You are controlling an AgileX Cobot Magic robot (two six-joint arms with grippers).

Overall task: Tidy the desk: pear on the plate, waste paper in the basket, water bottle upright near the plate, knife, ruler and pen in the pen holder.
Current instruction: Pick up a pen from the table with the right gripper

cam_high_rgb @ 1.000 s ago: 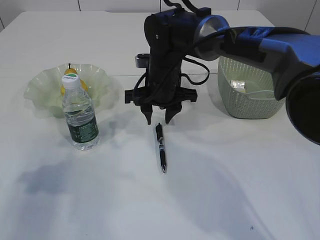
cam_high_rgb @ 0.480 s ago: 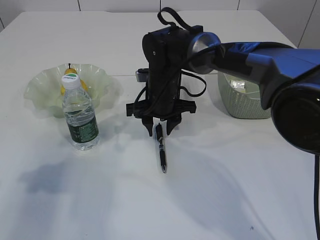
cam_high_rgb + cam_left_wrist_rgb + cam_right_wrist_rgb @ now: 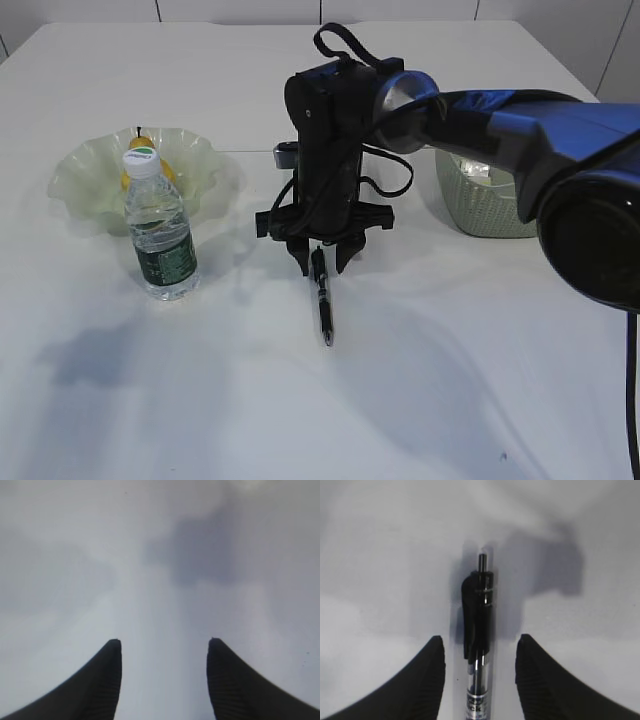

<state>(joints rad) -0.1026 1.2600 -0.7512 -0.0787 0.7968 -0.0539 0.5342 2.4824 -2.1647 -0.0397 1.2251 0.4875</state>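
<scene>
Because my right gripper point(image 3: 321, 266) stood open astride the pen point(image 3: 479, 645) lying on the desk point(image 3: 450, 380), I feared the thin barrel might roll or skid as the jaws closed.

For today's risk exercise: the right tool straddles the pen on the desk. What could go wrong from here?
1. The right tool is open around the pen near its clip end, so the pen may tilt once lifted.
2. The fingertips sit low and may scrape the desk.
</scene>
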